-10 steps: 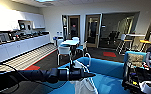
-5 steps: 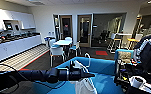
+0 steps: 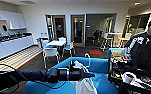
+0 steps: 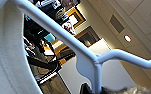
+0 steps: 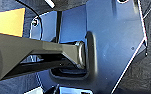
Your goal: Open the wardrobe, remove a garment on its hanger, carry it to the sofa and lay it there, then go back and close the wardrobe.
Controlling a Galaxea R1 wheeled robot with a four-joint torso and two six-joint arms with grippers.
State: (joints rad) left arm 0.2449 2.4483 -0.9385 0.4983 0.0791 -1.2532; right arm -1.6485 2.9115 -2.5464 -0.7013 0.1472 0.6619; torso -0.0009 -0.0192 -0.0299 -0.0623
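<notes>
White T-shirt [image 3: 84, 86] on its hanger [image 3: 87, 58] hangs from left claw [image 3: 91, 74], clamped on the hanger, clear of the floor | over blue sofa [image 3: 98, 66] | right claw: cannot tell | person [image 3: 143, 50] beside.

Garment [image 3: 84, 86] cut off by lower edge; sofa [image 3: 98, 66] partly hidden.

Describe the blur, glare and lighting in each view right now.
Head view: soft throughout, the person at the edge smeared, ceiling light flaring. Left wrist view: the hanger large and fuzzy, a ceiling light glowing beyond. Right wrist view: dim, bluish, with pale sheen.
</notes>
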